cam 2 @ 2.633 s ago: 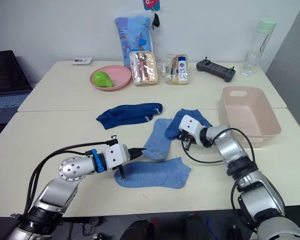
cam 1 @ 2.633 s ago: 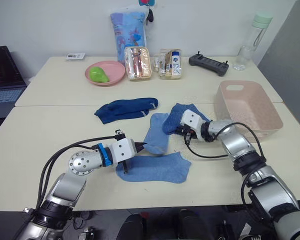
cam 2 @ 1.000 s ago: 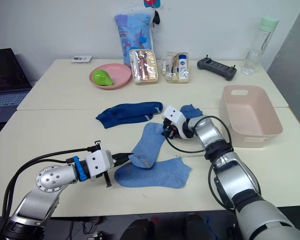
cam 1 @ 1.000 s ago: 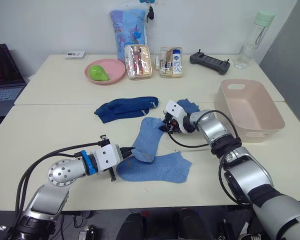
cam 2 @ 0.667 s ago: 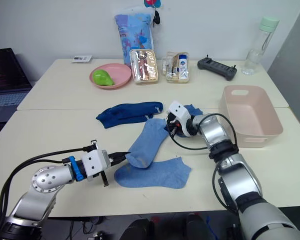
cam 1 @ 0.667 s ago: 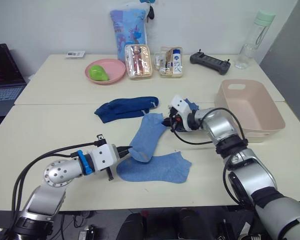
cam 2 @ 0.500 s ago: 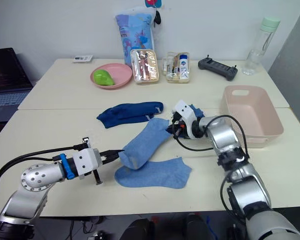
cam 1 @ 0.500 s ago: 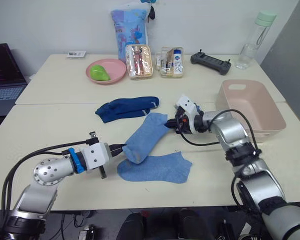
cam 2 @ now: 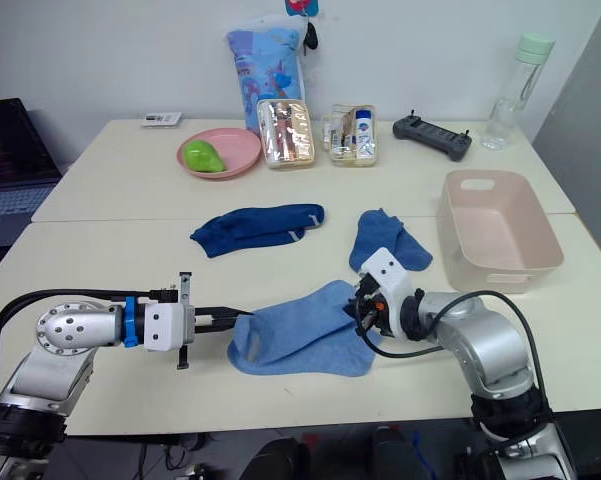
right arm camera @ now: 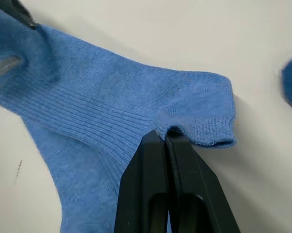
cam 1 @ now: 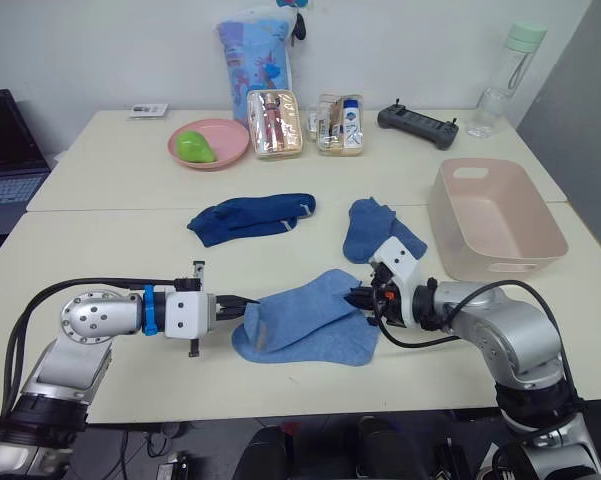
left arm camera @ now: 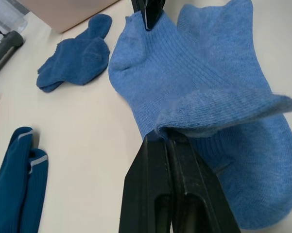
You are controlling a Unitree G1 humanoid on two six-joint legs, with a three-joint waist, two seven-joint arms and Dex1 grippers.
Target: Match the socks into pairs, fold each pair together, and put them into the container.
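Stretching sock [cam 1: 315, 312] between both grippers' pinches

Setting: looks like an office or lab room | cream tables [cam 1: 110, 185] pushed together against a plain white wall [cam 1: 110, 50] | open laptop [cam 1: 5, 145] at the left edge | black handheld controller [cam 1: 418, 124] and clear water bottle [cam 1: 505, 80] parked at the back

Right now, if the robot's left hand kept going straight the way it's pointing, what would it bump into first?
Probably the right hand. The left hand pinches one end of the medium blue sock and points along it toward the right hand, which pinches the other end. Depth is hard to judge.
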